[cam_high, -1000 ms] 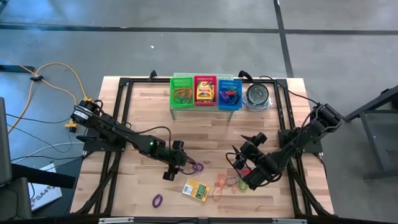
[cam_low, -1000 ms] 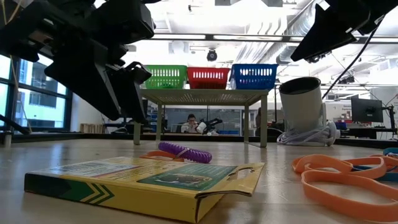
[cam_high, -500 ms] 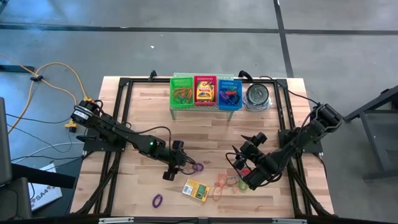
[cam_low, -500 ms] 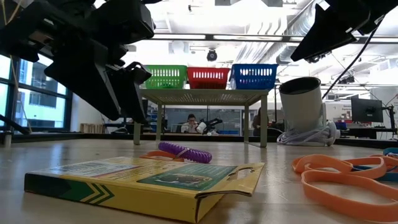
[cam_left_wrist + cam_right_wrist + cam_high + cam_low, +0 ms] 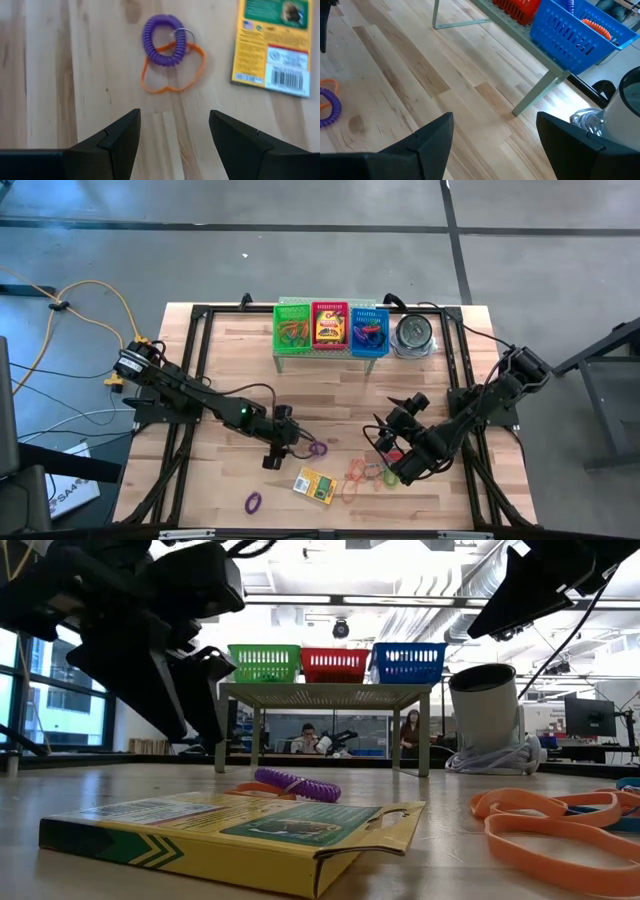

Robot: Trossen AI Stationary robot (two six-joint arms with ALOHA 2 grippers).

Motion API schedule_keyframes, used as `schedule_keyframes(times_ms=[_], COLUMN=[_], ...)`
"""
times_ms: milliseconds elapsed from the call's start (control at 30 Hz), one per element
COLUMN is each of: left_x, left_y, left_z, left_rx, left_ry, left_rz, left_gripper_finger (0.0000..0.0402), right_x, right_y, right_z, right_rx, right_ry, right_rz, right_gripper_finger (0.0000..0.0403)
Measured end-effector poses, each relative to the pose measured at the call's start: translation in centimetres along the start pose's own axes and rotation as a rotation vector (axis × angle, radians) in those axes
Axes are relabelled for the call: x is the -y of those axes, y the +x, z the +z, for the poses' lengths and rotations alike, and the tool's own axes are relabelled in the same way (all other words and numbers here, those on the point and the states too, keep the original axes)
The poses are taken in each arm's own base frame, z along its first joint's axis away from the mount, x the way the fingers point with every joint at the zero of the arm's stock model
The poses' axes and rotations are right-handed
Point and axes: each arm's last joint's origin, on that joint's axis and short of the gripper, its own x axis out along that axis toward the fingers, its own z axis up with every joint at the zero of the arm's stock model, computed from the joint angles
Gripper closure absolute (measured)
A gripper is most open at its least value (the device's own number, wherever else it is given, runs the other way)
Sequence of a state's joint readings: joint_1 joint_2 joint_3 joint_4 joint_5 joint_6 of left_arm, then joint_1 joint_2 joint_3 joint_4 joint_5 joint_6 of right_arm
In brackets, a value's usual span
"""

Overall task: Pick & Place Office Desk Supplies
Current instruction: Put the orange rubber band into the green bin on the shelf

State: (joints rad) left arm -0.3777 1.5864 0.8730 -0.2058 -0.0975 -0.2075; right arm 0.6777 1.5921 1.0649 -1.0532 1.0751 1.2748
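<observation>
The left gripper (image 5: 174, 135) hovers with fingers apart and empty over the table (image 5: 230, 350), just short of a purple coil band (image 5: 163, 39) lying on an orange rubber band (image 5: 172, 75); a crayon box (image 5: 271, 45) lies nearby. The right gripper (image 5: 492, 145), likewise spread and seemingly empty, hangs above the loose bands (image 5: 365, 472).

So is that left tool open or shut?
Open: the left tool shows a clear gap between its fingers, nothing held, above the purple coil.
</observation>
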Motion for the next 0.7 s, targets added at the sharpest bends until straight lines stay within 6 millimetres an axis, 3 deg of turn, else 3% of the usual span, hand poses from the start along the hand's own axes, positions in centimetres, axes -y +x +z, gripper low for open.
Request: schedule_keyframes(times_ms=[233, 400, 700], left_x=[-1.1, -1.4, -1.3], left_y=[0.1, 1.1, 3.2], left_z=[0.3, 0.6, -0.2], left_rx=[0.035, 0.094, 0.053], left_ry=[-0.248, -0.54, -0.666], left_rz=[0.088, 0.083, 0.096], left_gripper_finger=[0.0171, 0.0171, 0.0171], right_x=[0.0, 0.0, -0.2], right_y=[0.0, 0.0, 0.0], right_z=[0.0, 0.0, 0.1], right_rx=[0.0, 0.001, 0.001], right_ry=[0.001, 0.005, 0.001], right_rz=[0.0, 0.002, 0.013], right_gripper_finger=[0.0129, 0.0129, 0.0129])
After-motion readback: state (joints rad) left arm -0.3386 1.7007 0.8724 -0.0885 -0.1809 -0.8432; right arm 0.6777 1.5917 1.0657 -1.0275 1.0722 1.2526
